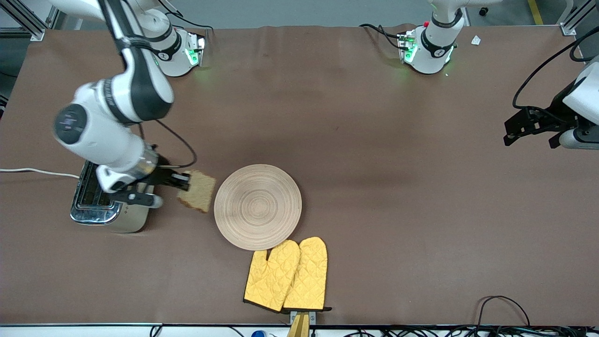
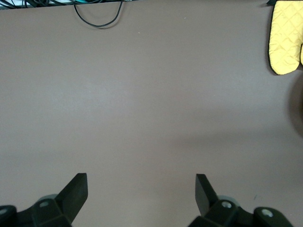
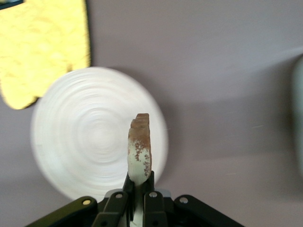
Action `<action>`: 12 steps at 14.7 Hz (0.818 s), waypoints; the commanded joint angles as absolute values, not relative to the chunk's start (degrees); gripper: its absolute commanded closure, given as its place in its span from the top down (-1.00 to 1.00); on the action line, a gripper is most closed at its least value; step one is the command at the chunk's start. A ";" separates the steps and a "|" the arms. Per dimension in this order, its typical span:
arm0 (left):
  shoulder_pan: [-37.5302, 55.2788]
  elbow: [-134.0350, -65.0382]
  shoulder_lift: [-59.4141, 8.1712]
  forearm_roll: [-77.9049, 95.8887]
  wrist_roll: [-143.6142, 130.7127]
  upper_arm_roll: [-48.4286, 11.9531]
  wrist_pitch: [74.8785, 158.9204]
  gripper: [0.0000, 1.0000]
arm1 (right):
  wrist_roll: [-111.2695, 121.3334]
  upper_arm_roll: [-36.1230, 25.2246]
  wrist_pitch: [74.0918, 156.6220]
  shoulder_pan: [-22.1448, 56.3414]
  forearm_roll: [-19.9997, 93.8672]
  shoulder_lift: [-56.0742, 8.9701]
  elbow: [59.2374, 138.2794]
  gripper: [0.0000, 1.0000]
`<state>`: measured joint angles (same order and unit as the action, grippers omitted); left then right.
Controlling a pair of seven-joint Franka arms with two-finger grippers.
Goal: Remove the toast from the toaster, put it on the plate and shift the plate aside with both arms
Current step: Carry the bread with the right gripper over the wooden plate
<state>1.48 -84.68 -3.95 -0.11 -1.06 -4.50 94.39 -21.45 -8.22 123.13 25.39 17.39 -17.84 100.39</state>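
Observation:
My right gripper [image 1: 183,181] is shut on the toast [image 1: 198,191], a brown slice with a darker crust, and holds it in the air between the toaster and the plate. In the right wrist view the toast [image 3: 139,149] stands edge-on between the jaws [image 3: 140,182], with the plate [image 3: 90,137] below it. The round light wooden plate [image 1: 258,206] lies on the table and carries nothing. My left gripper [image 1: 510,131] waits open and empty over the table's left-arm end; its fingertips [image 2: 78,187] show over bare table.
A silver toaster [image 1: 100,206] stands at the right arm's end, under the right wrist. Two yellow quilted oven mitts [image 1: 288,276] lie nearer the front camera than the plate, touching its rim; one shows in the left wrist view [image 2: 285,38]. Cables run along the front edge.

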 commanded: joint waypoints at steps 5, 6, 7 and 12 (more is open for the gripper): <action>1.32 -84.20 -3.96 -0.18 -0.97 -4.66 93.87 1.00 | -25.84 -8.79 134.90 33.83 31.19 -24.51 100.90 -1.00; 1.32 -84.20 -3.96 -0.18 -0.97 -4.66 93.87 1.00 | -25.84 -8.79 135.96 34.19 31.38 -25.57 100.90 -1.00; 1.32 -84.20 -3.96 -0.18 -1.05 -4.66 93.87 1.00 | -25.84 -8.79 136.92 34.36 31.38 -26.53 100.90 -1.00; 1.23 -84.20 -3.96 -0.18 -1.05 -4.57 93.87 1.00 | -22.25 -8.79 138.86 32.70 31.38 -30.23 100.90 -1.00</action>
<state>1.44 -84.68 -3.96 -0.11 -1.06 -4.49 94.39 -24.80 -8.84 137.95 33.67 30.12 -29.79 100.52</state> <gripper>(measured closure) 0.000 0.899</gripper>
